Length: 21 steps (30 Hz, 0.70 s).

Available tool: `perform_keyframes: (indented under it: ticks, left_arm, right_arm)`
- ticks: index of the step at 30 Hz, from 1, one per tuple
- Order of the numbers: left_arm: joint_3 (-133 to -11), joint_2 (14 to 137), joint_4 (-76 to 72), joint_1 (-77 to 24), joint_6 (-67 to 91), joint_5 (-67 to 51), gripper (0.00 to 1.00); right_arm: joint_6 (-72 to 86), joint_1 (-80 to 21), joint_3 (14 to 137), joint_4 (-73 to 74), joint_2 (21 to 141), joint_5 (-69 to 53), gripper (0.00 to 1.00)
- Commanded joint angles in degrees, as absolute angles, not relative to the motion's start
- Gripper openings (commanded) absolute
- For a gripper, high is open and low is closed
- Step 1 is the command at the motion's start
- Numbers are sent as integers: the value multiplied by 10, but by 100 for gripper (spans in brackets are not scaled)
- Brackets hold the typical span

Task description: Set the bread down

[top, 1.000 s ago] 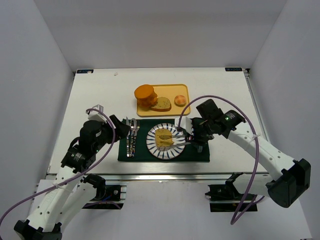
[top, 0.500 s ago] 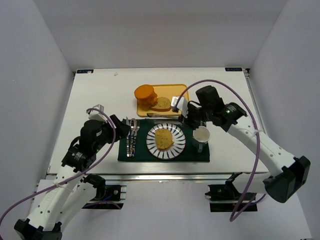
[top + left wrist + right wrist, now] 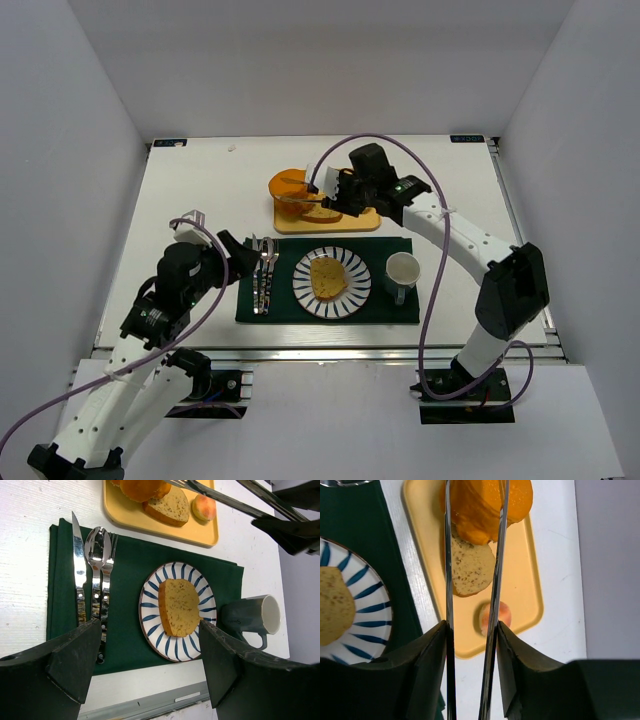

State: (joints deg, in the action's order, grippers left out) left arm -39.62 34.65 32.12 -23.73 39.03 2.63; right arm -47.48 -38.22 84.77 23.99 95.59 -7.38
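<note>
1. The left arm [image 3: 140,330] reaches from the lower left of the top view toward the centre, bent at the elbow.
2. The left tool [image 3: 238,262] hangs with its black fingers [image 3: 75,655] spread wide.
3. The right arm [image 3: 455,235] stretches from the lower right to the upper centre.
4. The right tool [image 3: 338,197] clasps thin silver metal tongs [image 3: 448,580], whose prongs are apart.

My top camera looks down from above and behind my bases at the whole table [image 3: 200,190], while both wrist cameras look down from much nearer, sharing the bread [image 3: 182,607], striped plate [image 3: 150,615] and yellow tray [image 3: 520,580].
</note>
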Motion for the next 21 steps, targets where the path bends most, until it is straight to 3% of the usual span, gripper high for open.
perform_keyframes:
  ticks: [1,12,21]
  left_arm:
    - [-387,337,316,-236,395,37,88]
    - [-383,352,298,-236,393,29,88]
    - [-385,351,301,-236,389,33,88]
  right_arm:
    - [-527,-385,887,202,967,-50,48]
    - [-562,-389,876,204,999,-25,46]
    - [-589,-392,886,214,1015,-5,11]
